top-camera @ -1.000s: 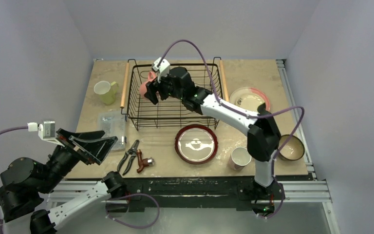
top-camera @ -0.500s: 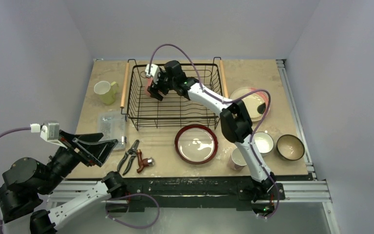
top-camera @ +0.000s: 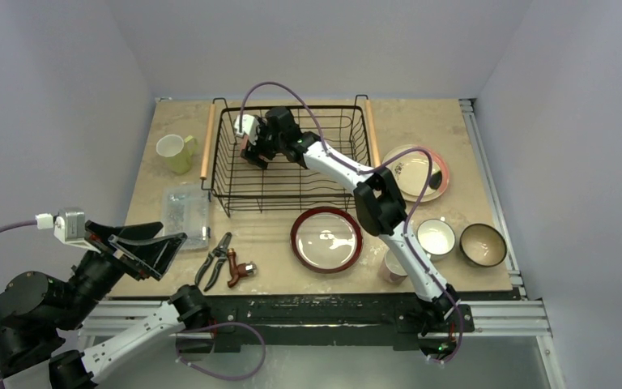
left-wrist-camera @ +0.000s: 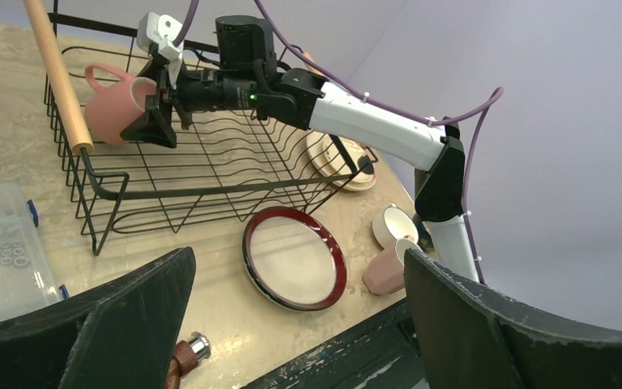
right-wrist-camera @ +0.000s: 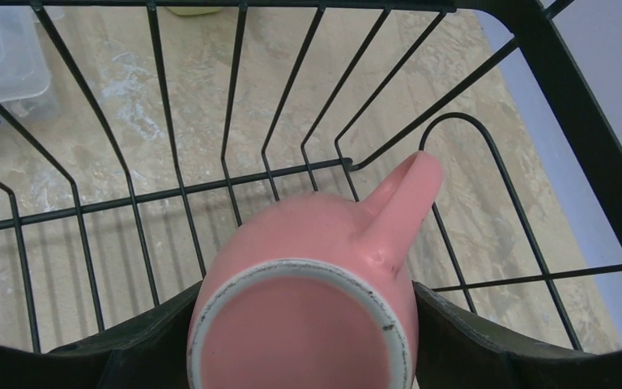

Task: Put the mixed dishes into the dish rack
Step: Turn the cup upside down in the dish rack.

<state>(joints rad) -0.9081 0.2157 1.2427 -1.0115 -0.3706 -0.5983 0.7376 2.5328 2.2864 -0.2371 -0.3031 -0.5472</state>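
My right gripper (top-camera: 253, 151) is shut on a pink mug (right-wrist-camera: 308, 324) and holds it low inside the far left corner of the black wire dish rack (top-camera: 291, 203). The mug's base faces the wrist camera and its handle points to the upper right; the left wrist view shows the same pink mug (left-wrist-camera: 113, 105) tilted on its side. My left gripper (top-camera: 142, 247) hangs open and empty over the near left table edge. On the table lie a red plate (top-camera: 326, 239), a cream plate (top-camera: 415, 172), a yellow-green mug (top-camera: 174, 152), a white mug (top-camera: 436, 237), a dark bowl (top-camera: 483, 245) and a second pink mug (top-camera: 395, 263).
A clear plastic box (top-camera: 186, 212) of small parts sits left of the rack's front corner. Pliers (top-camera: 215, 259) and a reddish-brown tap (top-camera: 239, 269) lie near the front edge. The rack has wooden rod handles (top-camera: 207, 142) on both sides.
My right arm has stretched further to the rack's far left corner and brought the pink mug lower into it. The left arm has drawn back slightly toward the near left.
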